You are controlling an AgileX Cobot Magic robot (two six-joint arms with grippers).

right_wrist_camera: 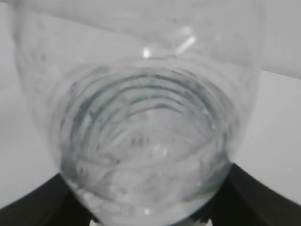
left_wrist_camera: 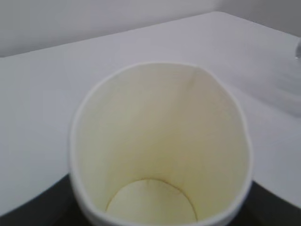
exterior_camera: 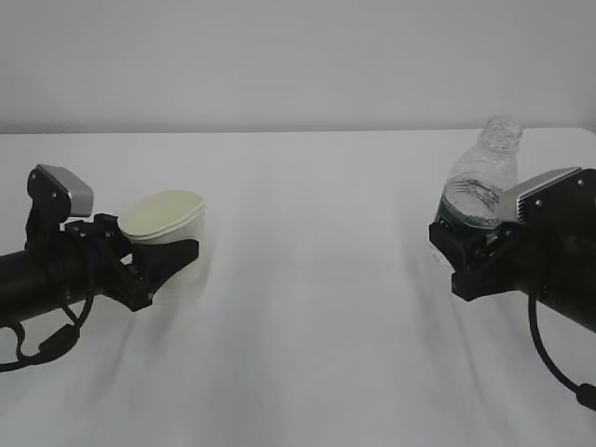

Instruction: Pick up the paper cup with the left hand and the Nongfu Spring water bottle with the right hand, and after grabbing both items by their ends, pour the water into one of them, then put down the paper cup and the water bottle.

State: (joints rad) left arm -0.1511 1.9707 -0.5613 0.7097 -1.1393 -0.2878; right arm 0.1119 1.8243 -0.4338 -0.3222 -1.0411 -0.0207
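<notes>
Two arms faced each other across your white table (exterior_camera: 307, 354). Your left hand (exterior_camera: 163, 259) clasped the paper cup (exterior_camera: 169, 228) by its base, mouth tilted outward, back toward the arm. Your right hand (exterior_camera: 463, 244) gripped the Nongfu Spring water bottle (exterior_camera: 482, 182) low, neck upright, probably to keep the water (right_wrist_camera: 146, 155) from spilling.

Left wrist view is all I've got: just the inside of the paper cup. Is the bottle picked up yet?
Observer: Yes. The right hand grips the Nongfu Spring water bottle low on its body, neck up and uncapped.
Operator: Any water in it?
Observer: The right wrist view shows water pooled in its lower part.
Operator: Is the bottle close to my cup?
Observer: No. The paper cup, held by the left hand, sits far left; the bottle far right, bare table between.
</notes>
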